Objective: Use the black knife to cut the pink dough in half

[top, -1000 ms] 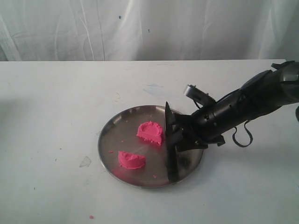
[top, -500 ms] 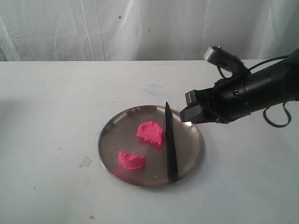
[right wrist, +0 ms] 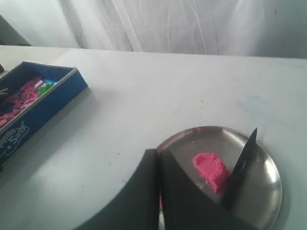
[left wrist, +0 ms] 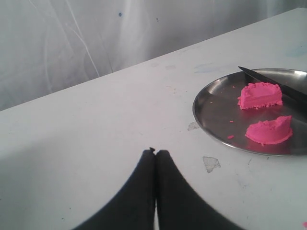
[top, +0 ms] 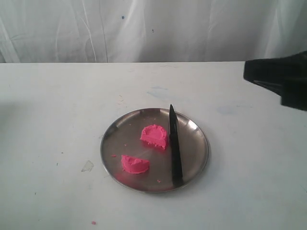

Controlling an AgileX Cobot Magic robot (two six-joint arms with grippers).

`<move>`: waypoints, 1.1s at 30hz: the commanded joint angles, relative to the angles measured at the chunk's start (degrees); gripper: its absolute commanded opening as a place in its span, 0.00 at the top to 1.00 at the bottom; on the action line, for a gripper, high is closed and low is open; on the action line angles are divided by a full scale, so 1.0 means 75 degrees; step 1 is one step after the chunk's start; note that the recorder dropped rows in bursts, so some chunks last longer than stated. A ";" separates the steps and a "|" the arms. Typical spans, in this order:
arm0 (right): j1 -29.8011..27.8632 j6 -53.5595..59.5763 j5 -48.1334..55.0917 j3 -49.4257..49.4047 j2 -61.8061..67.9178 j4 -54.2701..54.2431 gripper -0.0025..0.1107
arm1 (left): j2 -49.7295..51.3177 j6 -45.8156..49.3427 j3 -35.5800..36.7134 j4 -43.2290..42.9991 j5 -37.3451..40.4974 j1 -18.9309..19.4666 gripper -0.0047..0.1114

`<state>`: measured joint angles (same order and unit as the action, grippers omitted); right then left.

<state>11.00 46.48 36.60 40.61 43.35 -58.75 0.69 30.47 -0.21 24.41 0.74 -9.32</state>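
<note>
The pink dough lies in two half-round pieces on the steel plate (top: 115, 132): one piece (top: 154, 136) near the middle, the other (top: 135, 164) toward the front. The black knife (top: 175, 148) lies flat on the plate beside the middle piece, free of any gripper. My right arm (top: 280, 79) shows at the right edge of the exterior view, well away from the plate. Its gripper (right wrist: 159, 152) is shut and holds nothing, with the dough piece (right wrist: 211, 171) and knife (right wrist: 241, 165) beyond it. My left gripper (left wrist: 155, 152) is shut and empty over bare table, left of the plate (left wrist: 211, 108).
A blue box (right wrist: 38, 103) with pink and coloured bits stands on the table, seen only in the right wrist view. Small pink crumbs (top: 93, 223) and a pale smear (top: 87, 166) mark the white table near the plate. A white curtain hangs behind.
My right gripper let go of the knife, which now lies on the plate, and the arm drew back up and to the right. The dough pieces have not moved.
</note>
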 commanded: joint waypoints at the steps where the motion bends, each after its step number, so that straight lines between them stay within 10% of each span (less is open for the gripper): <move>1: -0.0026 -0.0028 0.0097 -0.0184 -0.1179 0.0268 0.98 | -0.0036 -0.0041 0.0028 0.0048 0.0035 -0.0008 0.96; 13: -0.0026 -0.0328 -0.2063 -0.1186 -0.1884 0.1100 0.98 | -0.0036 -0.0041 0.0028 0.0048 0.0035 -0.0008 0.96; 20: -0.0026 -0.7061 -0.2919 -0.3101 -0.3257 0.8879 0.98 | -0.0036 -0.0041 0.0028 0.0048 0.0035 -0.0008 0.96; 33: -0.0026 -0.6034 -0.3689 -0.5414 -0.5485 0.8294 0.98 | -0.0036 -0.0041 0.0028 0.0048 0.0035 -0.0008 0.96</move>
<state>11.00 0.90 7.09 0.41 3.97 5.11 0.69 30.47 -0.21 24.41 0.95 -9.32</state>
